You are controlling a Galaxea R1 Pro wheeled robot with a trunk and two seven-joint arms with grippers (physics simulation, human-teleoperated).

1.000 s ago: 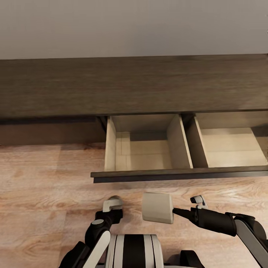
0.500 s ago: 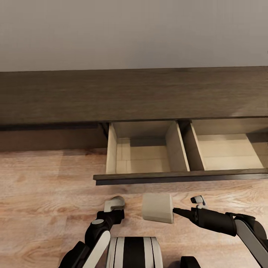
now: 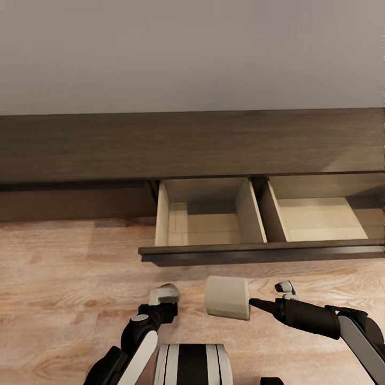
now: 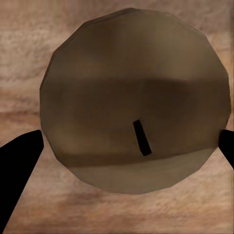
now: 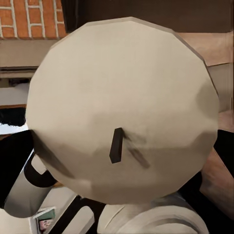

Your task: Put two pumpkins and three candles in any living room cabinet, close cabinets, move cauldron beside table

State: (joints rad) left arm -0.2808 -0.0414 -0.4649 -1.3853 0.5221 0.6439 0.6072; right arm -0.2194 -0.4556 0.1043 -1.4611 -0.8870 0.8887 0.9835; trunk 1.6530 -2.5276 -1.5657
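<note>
The long dark wood cabinet [image 3: 187,144] runs along the wall ahead. One wide drawer [image 3: 262,252] is pulled out, showing two pale beige compartments with nothing in them. My right gripper [image 3: 231,299] is shut on a grey-beige candle [image 3: 226,297], held on its side just in front of the drawer front. Its flat top and wick [image 5: 116,145] face the right wrist camera. My left gripper [image 3: 163,295] is shut on a second candle [image 4: 134,100], whose pale end [image 3: 163,292] peeks out above the floor; dark fingertips [image 4: 17,168] flank it.
The open drawer front juts out over the wooden floor [image 3: 64,278] between me and the cabinet. A closed drawer front [image 3: 69,203] lies to the left. A brick fireplace [image 5: 29,19] appears behind the candle in the right wrist view.
The whole head view has shifted: more wall shows, and the cabinet and drawer sit lower and look slightly smaller. Both grippers keep their candles in the same pose.
</note>
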